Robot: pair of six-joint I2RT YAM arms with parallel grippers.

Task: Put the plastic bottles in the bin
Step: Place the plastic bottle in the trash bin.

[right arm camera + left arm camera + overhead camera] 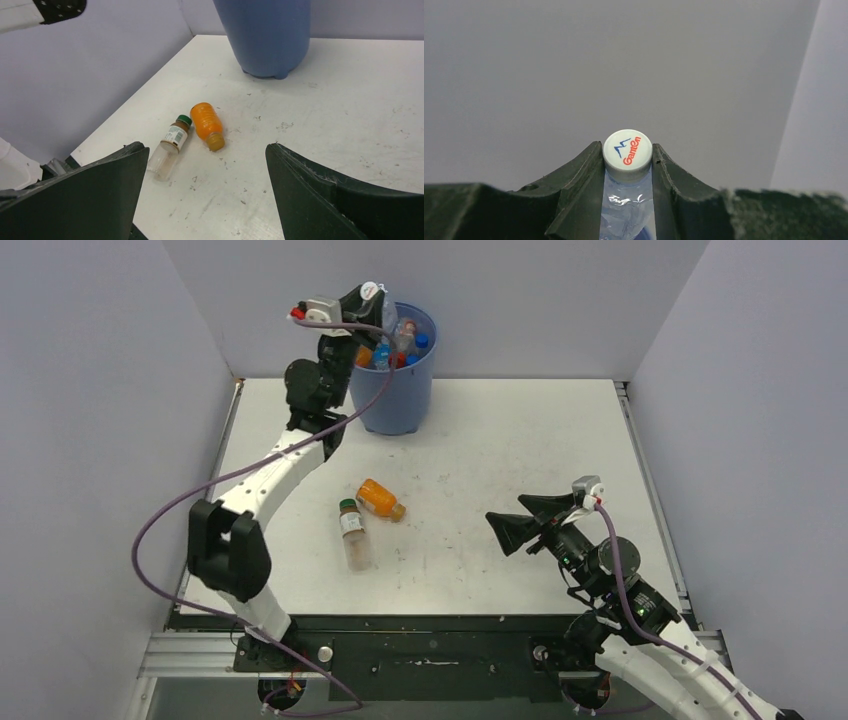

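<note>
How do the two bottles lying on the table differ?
The orange bottle is short with a tan cap; the clear bottle is slimmer and longer, with a green cap and white label. The orange one's cap points away from the bin, the clear one's toward it. Both lie on their sides.

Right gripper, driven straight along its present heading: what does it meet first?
Likely the bin, beyond the bottles lying on the table, which the right gripper would pass above; depth is unclear, so the left arm could come first.

bin: upright | white-capped bottle: held above bin | orange bottle, green-capped bottle: lying
</note>
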